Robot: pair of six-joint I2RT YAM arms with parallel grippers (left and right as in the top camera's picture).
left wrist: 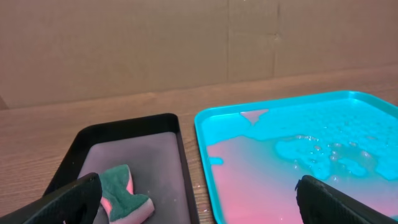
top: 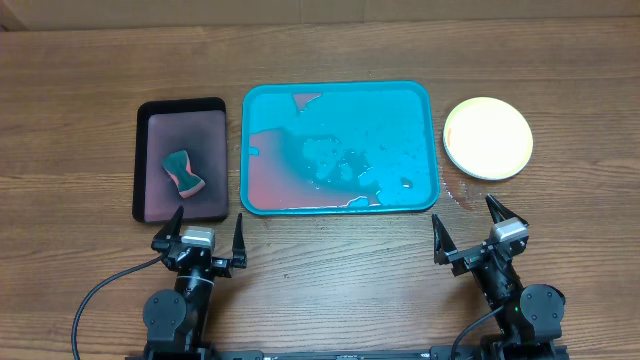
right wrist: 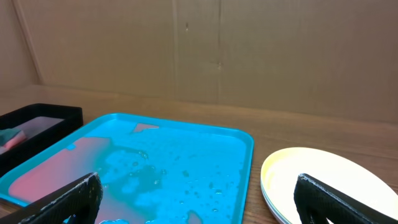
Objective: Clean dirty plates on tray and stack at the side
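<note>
The turquoise tray [top: 336,87] lies mid-table, wet, with pinkish water and droplets pooled inside and no plate on it. The clean plates [top: 488,138] sit stacked on the table right of the tray; the top one looks whitish with a yellow-green edge, and layered rims show in the right wrist view [right wrist: 323,180]. My left gripper [top: 208,222] stands open near the table's front, over the gap between the black tray and the turquoise tray [left wrist: 205,134]. My right gripper [top: 465,215] is open too, in front of the tray's right corner [right wrist: 245,155], holding nothing.
A black tray [top: 146,160] with a pinkish inside lies left of the turquoise one, with a green-and-pink sponge [top: 183,172] in it. A small wet patch [top: 458,195] marks the table by the tray's front right corner. A cardboard wall stands behind.
</note>
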